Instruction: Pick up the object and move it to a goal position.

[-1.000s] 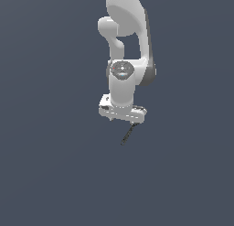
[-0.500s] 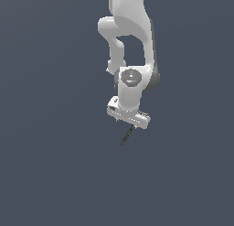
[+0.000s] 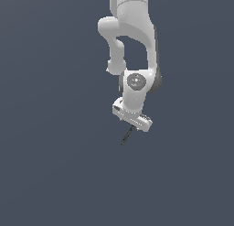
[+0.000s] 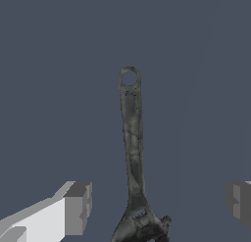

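Observation:
The object is a slender dark grey tool shaped like an adjustable wrench, with a ring at one end and a wider head at the other. In the exterior view the object is only a thin dark stick lying on the grey floor, just below the white hand. My gripper hangs right above it. In the wrist view the gripper is open, its fingers spread wide on either side of the head end, and neither finger touches the tool.
The white arm comes down from above, in the middle of the exterior view. A uniform dark grey floor surrounds the object, and no other things show.
The hand has shifted a little towards the exterior view's right and downward, and its bar has tilted more. The object has stayed where it lay.

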